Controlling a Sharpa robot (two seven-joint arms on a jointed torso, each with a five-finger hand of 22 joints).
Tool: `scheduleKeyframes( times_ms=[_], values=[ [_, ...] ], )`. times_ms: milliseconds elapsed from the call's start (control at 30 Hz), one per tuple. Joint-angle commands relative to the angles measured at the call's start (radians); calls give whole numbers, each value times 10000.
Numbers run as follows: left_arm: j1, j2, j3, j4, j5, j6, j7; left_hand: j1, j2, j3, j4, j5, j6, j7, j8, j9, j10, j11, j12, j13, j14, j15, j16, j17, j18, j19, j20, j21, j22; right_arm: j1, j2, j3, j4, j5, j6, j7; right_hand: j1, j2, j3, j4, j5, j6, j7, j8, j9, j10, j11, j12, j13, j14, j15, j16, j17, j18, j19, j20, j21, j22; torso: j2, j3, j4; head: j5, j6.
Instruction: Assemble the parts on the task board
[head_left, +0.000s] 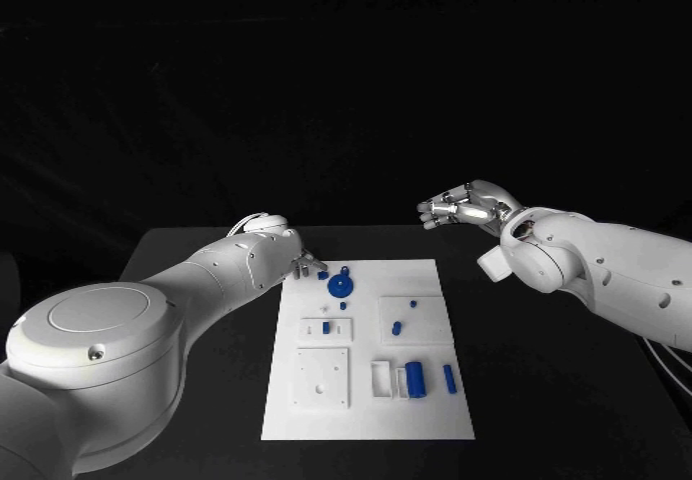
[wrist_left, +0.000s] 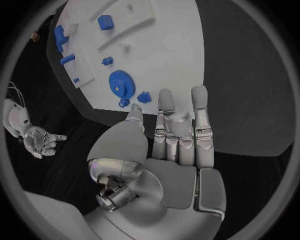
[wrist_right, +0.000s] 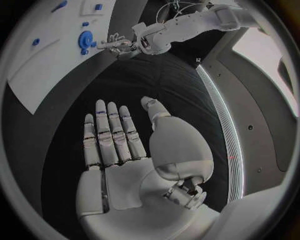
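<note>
Bench: a black bench (head_left: 188, 250) carries the flat white rectangular task board (head_left: 368, 400) in its middle.
Left hand: the silver left hand (head_left: 300, 262) hovers at the far left corner of the board; its two outer fingers (wrist_left: 200, 107) are stretched out straight, a little apart, the middle two are bent, and they hold nothing.
Right hand: the silver right hand (head_left: 464, 210) is raised beyond the far right corner of the board, well apart from it; its fingers (wrist_right: 111, 130) are extended side by side and hold nothing.
Round part: a blue toothed disc (head_left: 339, 286) lies on the board near its far left corner, just beside the left hand.
Small parts: one small blue block lies between the disc and the left fingertips, another behind the disc.
Near parts: a blue cylinder (head_left: 417, 377) rests in a white tray; a slim blue bar (head_left: 449, 377) lies just beside it.
</note>
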Motion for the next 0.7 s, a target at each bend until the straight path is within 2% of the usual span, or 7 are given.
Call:
scheduleKeyframes(
  times_ms=[33,133,300,367,467,533,700],
  values=[
    [-18,68,-1,-58,-12,-83,-27,-11,28,-20,-5,-7,53,11,-31,19,79,-1,-60,-13,64,-7,22,12,74,-34,56,56,194,17,21,10,32,-65,5,38,18,-77,39,8,51,-47,5,-37,-14,22,11,-48,-12,53,26,-41,-12,6,56,-11,-8,-1,56,11,-64,11,34],
    [-30,100,0,-87,16,-115,-16,-105,-49,149,-43,279,55,8,-36,72,90,6,-51,0,68,-1,57,32,129,-68,100,157,193,29,30,12,42,-66,0,34,18,-77,39,8,51,-47,5,-37,-14,22,11,-48,-12,53,26,-41,-12,6,56,-11,-8,-1,82,10,-86,11,41],
    [-51,158,0,-132,43,-172,-15,-169,-93,243,-46,426,79,-2,-28,110,111,-2,-46,4,79,4,99,66,146,-104,110,231,186,47,55,15,52,-67,-9,29,-10,-99,83,-7,72,-39,4,-37,-14,25,9,-49,-13,59,25,-40,-12,6,67,-13,-7,0,97,20,-106,-18,38],
    [-59,174,0,-152,48,-193,-19,-177,-108,250,-55,431,102,-9,-18,123,134,-6,-41,3,86,0,125,94,149,-106,110,247,186,56,66,15,54,-68,-10,26,-8,-98,89,-8,94,-39,4,-36,-14,25,9,-48,-12,58,23,-41,-12,7,67,-14,-7,0,110,24,-131,-9,48],
    [-65,193,0,-177,52,-224,-27,-176,-142,271,-83,405,157,-28,5,159,184,-13,-40,-5,94,-6,193,160,153,-110,114,286,187,71,76,17,61,-69,-15,22,-8,-98,89,-8,94,-39,4,-36,-14,25,9,-48,-12,58,23,-41,-12,7,67,-14,-7,0,124,30,-135,-33,54],
    [-68,206,0,-194,53,-250,-35,-179,-157,278,-90,376,173,-33,11,174,206,-15,-39,-8,96,-7,218,181,157,-113,116,303,188,81,82,17,64,-70,-19,19,-8,-98,89,-8,94,-39,4,-36,-14,25,9,-48,-12,58,23,-41,-12,7,67,-14,-7,0,125,26,-117,-73,40],
    [-70,235,0,-226,55,-293,-56,-172,-156,322,-108,309,219,-48,24,224,274,-18,-38,-18,107,-9,320,269,184,-125,139,376,191,100,102,18,71,-72,-24,14,-14,-107,100,-4,149,-41,4,-38,-15,28,8,-47,-12,57,25,-41,-12,6,66,-14,-7,0,126,33,-121,-108,46]
  ],
)
